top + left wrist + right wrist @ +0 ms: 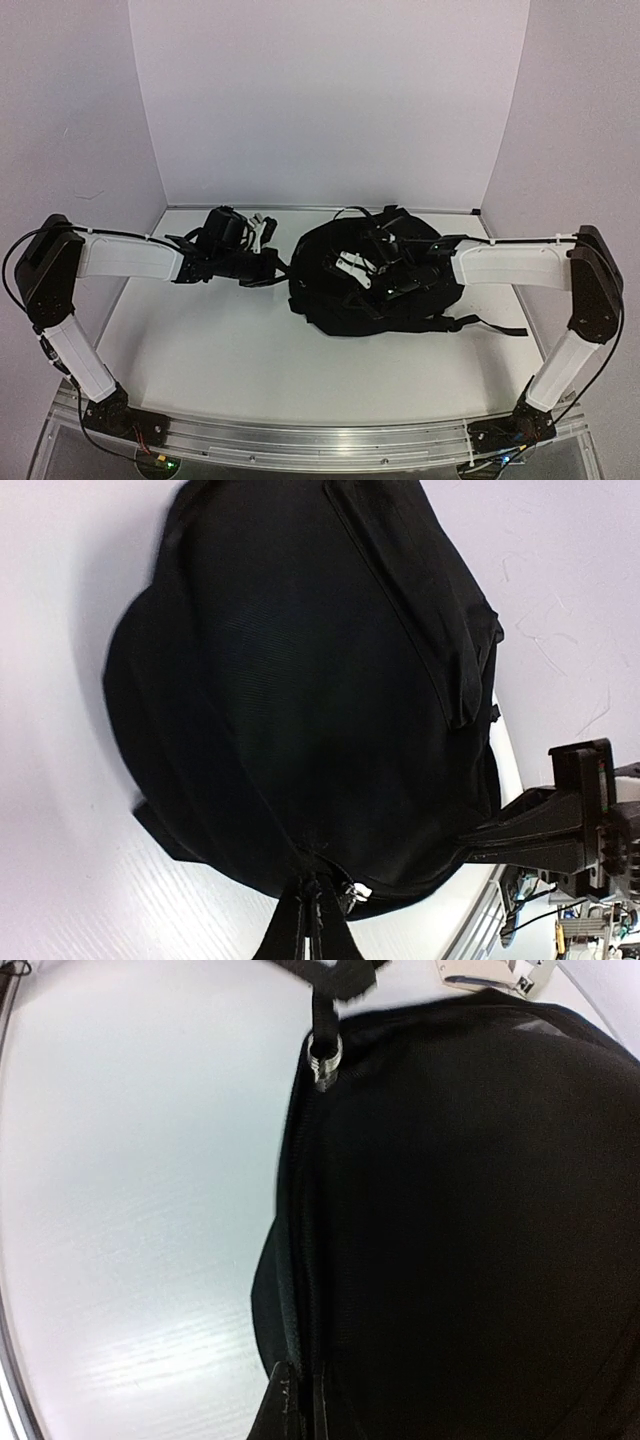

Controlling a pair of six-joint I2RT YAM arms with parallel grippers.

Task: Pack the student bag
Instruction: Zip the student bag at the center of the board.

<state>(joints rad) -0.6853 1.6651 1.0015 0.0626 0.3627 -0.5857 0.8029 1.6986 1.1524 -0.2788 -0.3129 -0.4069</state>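
Observation:
The student bag [340,305] is a large black rounded backpack lying on the white table, right of centre. My left gripper [280,266] is at its left edge. In the left wrist view the fingers [315,920] are shut on a pinch of the bag [320,680] fabric, beside a silver zipper pull [352,892]. My right gripper [372,280] reaches over the top of the bag. In the right wrist view it [300,1400] is shut on the seam at the edge of the bag [470,1220], and the zipper pull [325,1060] shows farther along that seam.
A black strap [500,328] trails off the bag toward the right. White walls close the table on three sides, the back edge [320,208] just behind the bag. The aluminium rail [320,440] with both arm bases runs along the near edge.

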